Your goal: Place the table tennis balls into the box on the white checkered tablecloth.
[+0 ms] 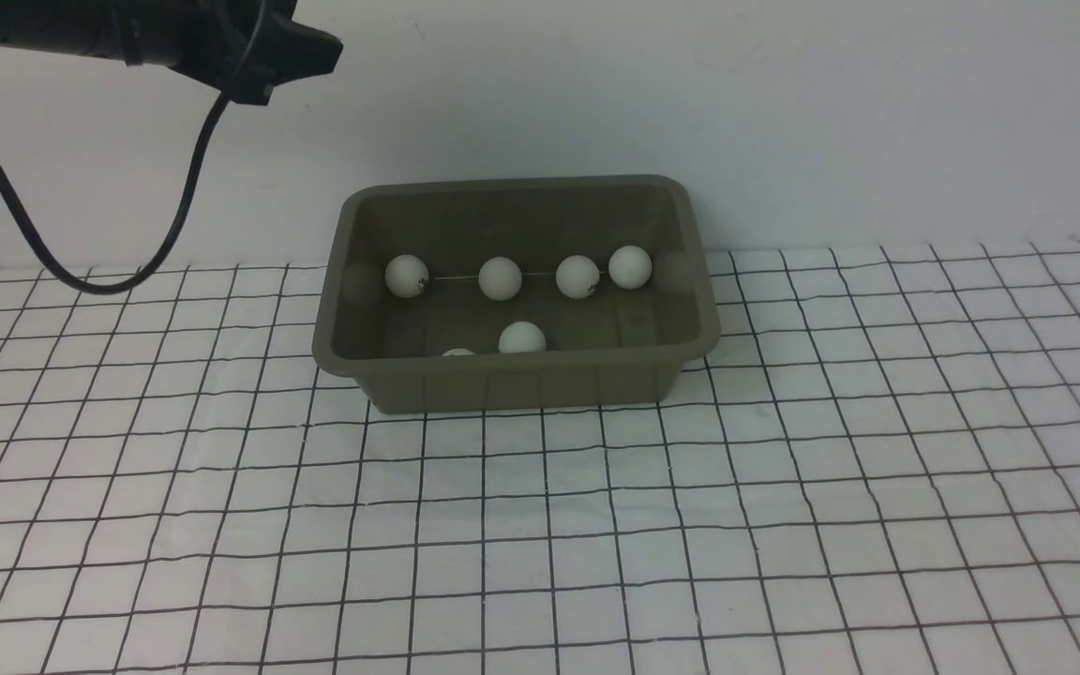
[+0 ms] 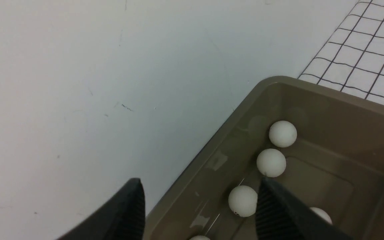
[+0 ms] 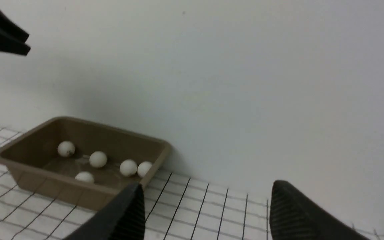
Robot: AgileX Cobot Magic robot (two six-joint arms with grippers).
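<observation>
**All the balls we can see are in the box**

The left gripper (image 2: 198, 210) is open wide and holds nothing. It hangs high in the air, over the back left corner of the box (image 1: 521, 382). The right gripper (image 3: 205, 213) is open wide too, with nothing in it. It is off to the box's right, well apart from it.

The table tennis balls (image 1: 501, 277) lie inside the box. Four sit in a row at the back, and two are near the front wall. No ball shows on the white checkered tablecloth (image 1: 784, 525). The job looks done. Next, the arms likely just need to pull away and rest.
</observation>
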